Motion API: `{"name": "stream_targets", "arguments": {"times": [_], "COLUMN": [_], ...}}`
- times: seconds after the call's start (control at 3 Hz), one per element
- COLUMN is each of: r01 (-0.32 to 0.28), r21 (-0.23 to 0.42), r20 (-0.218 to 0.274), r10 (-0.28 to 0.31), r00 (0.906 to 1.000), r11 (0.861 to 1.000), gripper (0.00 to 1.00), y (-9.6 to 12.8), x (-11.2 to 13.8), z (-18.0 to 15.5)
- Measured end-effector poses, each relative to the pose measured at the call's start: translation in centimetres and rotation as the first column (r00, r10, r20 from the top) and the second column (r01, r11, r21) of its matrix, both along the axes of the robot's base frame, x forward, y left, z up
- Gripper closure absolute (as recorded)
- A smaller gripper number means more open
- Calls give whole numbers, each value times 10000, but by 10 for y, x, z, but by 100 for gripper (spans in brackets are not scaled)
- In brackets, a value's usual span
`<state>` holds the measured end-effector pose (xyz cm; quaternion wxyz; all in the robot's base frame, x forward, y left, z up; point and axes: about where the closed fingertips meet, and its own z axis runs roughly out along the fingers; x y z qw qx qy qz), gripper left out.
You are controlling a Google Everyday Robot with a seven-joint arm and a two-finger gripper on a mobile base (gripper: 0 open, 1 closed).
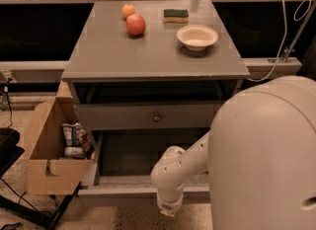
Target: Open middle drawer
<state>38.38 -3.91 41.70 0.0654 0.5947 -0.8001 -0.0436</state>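
The middle drawer (129, 193) is pulled well out of the grey cabinet. Its flat front faces me and its dark inside (143, 157) shows. Its knob is hidden behind my arm. Above it sits the taller-fronted drawer (123, 117) with a small round knob (157, 117). The lowest drawer is hidden under the open one. My white arm reaches down from the right. My gripper (168, 208) hangs at the centre of the open drawer's front, low in the view.
On the cabinet top (98, 56) lie an apple (136, 24), an orange (128, 10), a green sponge (176, 15) and a white bowl (197, 37). An open cardboard box (49, 174) with packets stands left of the drawer. A cable (276, 41) hangs at the right.
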Motion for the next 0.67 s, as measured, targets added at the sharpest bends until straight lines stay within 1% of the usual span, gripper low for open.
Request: {"name": "stream_targets", "arguments": {"times": [0.33,0.67], "r01": [0,0], "r21": [0,0], "r20": [-1,-1], "r10": [0,0], "r00": [10000,10000], "r11": [10000,10000], "gripper": [87,67], "y": [0,0], "x": [0,0], "z": [0,0]}}
